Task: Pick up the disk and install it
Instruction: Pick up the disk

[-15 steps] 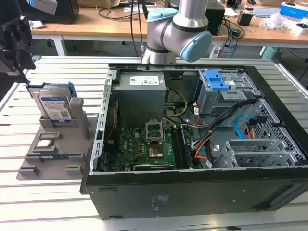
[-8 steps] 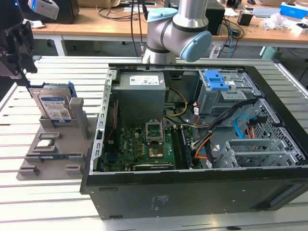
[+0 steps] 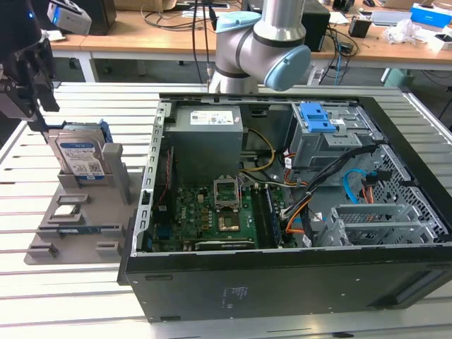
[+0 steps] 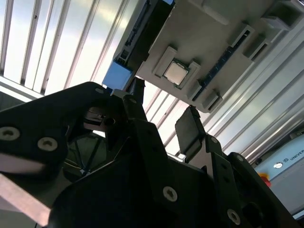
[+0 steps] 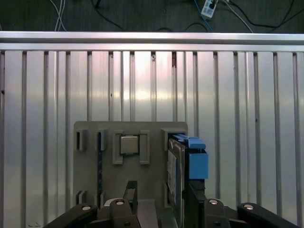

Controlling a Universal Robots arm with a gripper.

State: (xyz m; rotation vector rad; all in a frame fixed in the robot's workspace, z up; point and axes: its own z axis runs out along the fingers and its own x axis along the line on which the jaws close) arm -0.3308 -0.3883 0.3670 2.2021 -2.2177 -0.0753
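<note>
2 fingers (image 5: 194,197) wide apart, nothing held, one tip nr blue-framed disk (image 5: 176,164), upright in holder (image 5: 90,166)

You've got the gripper (image 3: 44,116) at the exterior view's left, by the top corner of the disk (image 3: 78,157); contact unclear. Disk stands upright in a grey holder (image 3: 78,244) on the slatted table (image 3: 63,296). Open computer case (image 3: 282,286) beside it, arm base (image 3: 247,49) behind.
</note>
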